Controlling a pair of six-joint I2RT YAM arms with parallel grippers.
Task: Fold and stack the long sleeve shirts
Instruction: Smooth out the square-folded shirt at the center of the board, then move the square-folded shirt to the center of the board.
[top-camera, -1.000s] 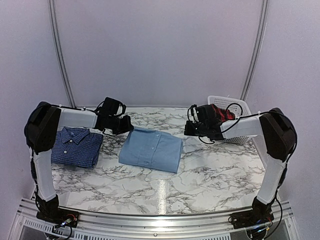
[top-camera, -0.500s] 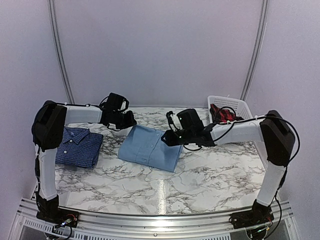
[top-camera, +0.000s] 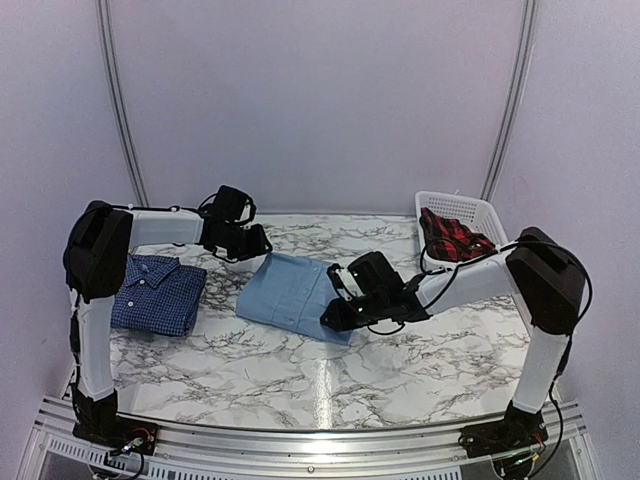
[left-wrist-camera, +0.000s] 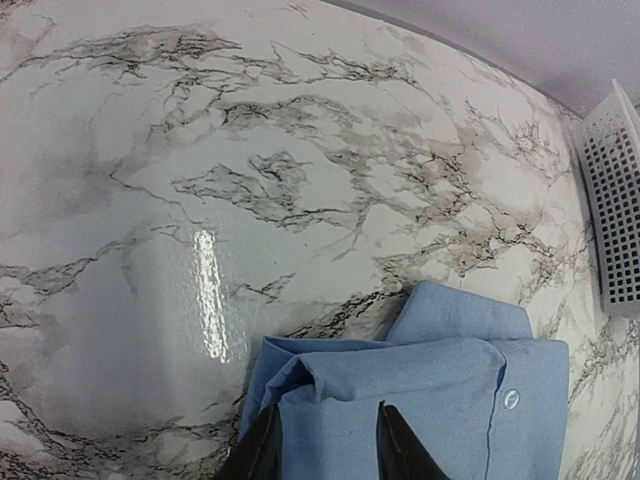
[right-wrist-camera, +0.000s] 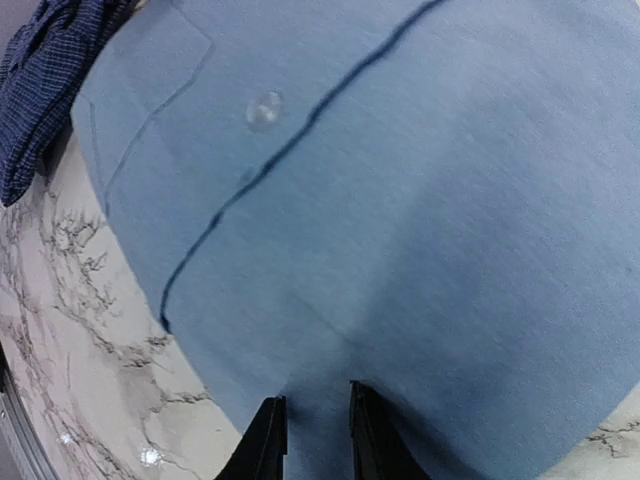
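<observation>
Left pincer (left-wrist-camera: 328, 445) and right pincer (right-wrist-camera: 310, 440), both slightly apart over opposite ends of the folded light blue shirt (top-camera: 290, 290), should clamp every layer and lift level.

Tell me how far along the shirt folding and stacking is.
Done: the dark blue checked cloth shirt and the plain light blue cloth shirt both lie folded, apart. In hand: left gripper and right gripper, both open, at the light blue one's opposite ends. Left: stacking them.
</observation>
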